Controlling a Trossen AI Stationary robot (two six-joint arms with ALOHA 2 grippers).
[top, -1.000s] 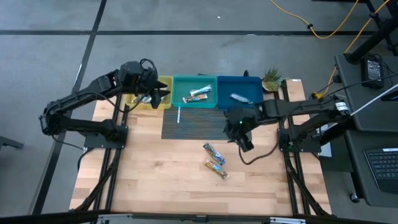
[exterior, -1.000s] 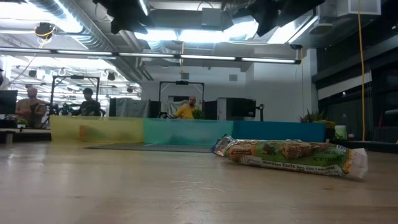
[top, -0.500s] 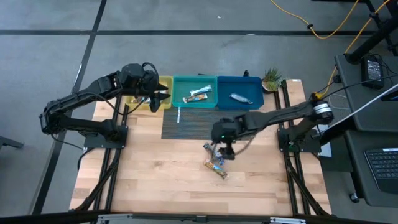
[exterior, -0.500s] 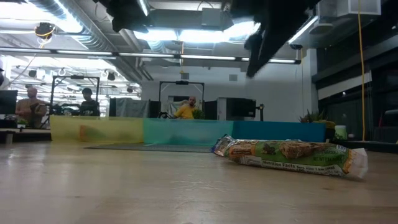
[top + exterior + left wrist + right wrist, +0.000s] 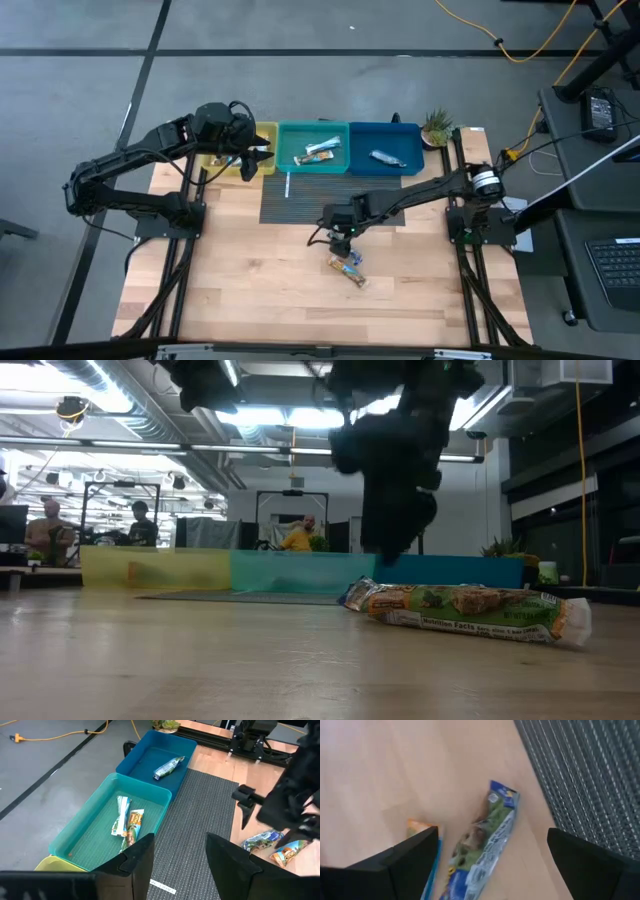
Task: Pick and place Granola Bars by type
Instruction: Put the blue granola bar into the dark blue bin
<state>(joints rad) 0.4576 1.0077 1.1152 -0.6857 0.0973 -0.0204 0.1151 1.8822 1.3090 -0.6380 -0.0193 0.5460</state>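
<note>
Right hand (image 5: 341,240) is down over the wooden surface (image 5: 250,280), just off the near edge of the dark ribbed mat (image 5: 300,200), fingers spread wide with nothing between them. Directly under it lies a blue-and-green granola bar (image 5: 485,847), flat on the wood just beside the mat. A tan/orange bar (image 5: 348,272) sits a bit farther out from the mat, close to the blue one.

Behind the mat are three bins in a row. The teal bin (image 5: 95,827) has two bars (image 5: 126,822) in it, side by side. The dark blue bin (image 5: 145,760) holds one silver bar (image 5: 169,766). The yellow bin (image 5: 262,135) is at the mat's far left corner, and the left hand (image 5: 252,157) hovers over it, fingers apart, empty.
</note>
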